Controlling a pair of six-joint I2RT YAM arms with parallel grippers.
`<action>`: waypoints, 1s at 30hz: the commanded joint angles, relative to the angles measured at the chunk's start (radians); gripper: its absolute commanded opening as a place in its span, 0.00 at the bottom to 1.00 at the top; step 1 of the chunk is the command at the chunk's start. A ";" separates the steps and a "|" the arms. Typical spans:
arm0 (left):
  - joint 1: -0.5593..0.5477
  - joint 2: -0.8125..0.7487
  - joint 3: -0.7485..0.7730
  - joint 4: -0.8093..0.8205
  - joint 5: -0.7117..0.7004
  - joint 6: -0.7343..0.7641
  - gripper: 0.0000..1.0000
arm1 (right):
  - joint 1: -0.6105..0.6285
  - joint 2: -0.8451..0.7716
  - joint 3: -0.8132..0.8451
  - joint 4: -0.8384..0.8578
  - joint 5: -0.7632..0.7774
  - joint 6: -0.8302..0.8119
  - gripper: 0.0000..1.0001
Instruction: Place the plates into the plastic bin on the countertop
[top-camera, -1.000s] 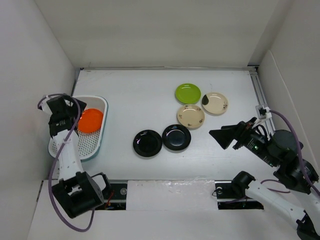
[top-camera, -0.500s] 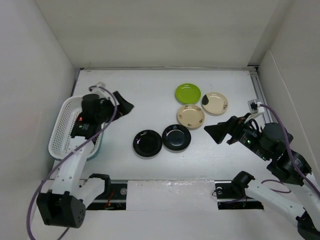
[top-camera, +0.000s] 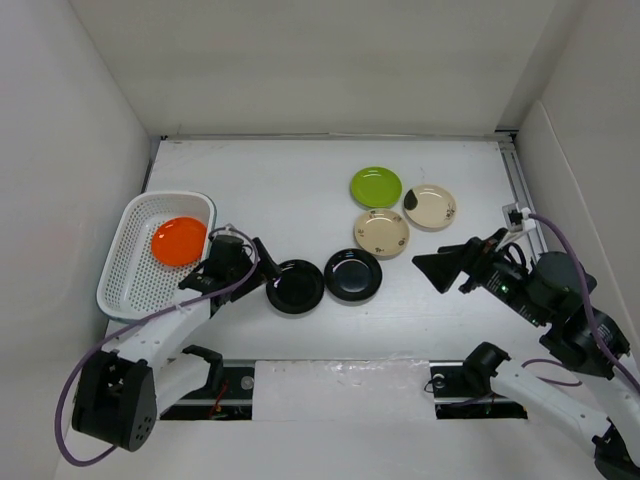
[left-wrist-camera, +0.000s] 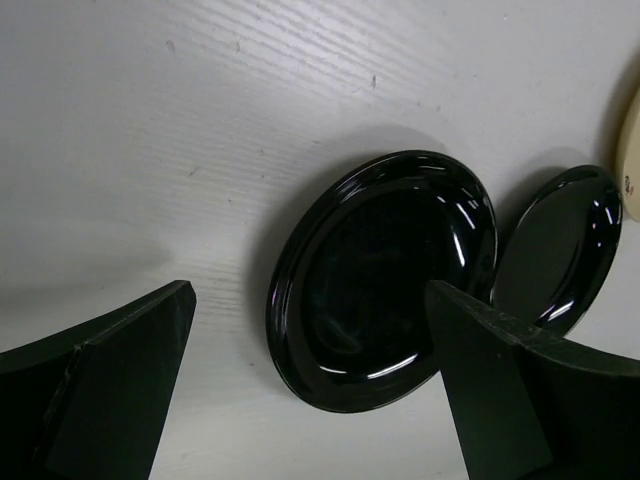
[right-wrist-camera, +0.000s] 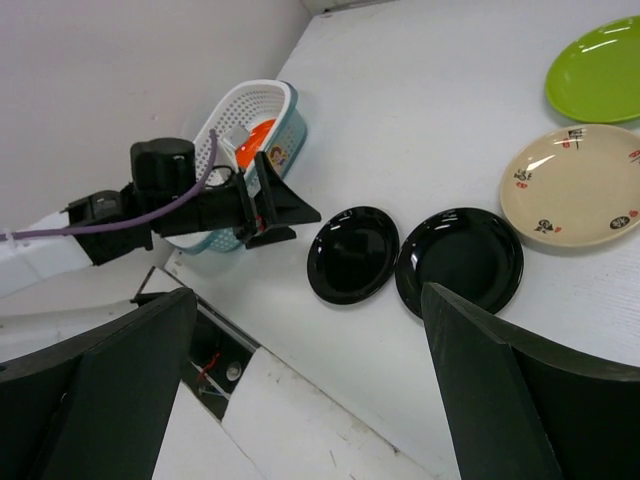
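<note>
Black plate (top-camera: 295, 287) lies on the desk (top-camera: 290, 185) just before the left hand (top-camera: 266, 268), which is spread wide (right hand (top-camera: 426, 268) likewise apart, empty).

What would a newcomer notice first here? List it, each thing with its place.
The orange plate lying in the plastic bin at the left stands out most. Next come the left arm's fingers, spread open at the edge of a glossy black plate near the centre, with a second black plate beside it. Further back on the right lie a lime green plate and two beige plates.
</note>
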 joint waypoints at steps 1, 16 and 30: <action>0.001 -0.003 -0.041 0.099 0.003 -0.037 1.00 | -0.002 -0.019 0.022 0.021 -0.013 -0.019 1.00; 0.001 0.066 -0.139 0.163 0.012 -0.019 0.39 | -0.002 -0.010 0.013 0.040 -0.024 -0.037 1.00; 0.001 0.055 -0.084 0.092 -0.059 -0.014 0.00 | -0.002 -0.010 0.003 0.049 -0.014 -0.037 1.00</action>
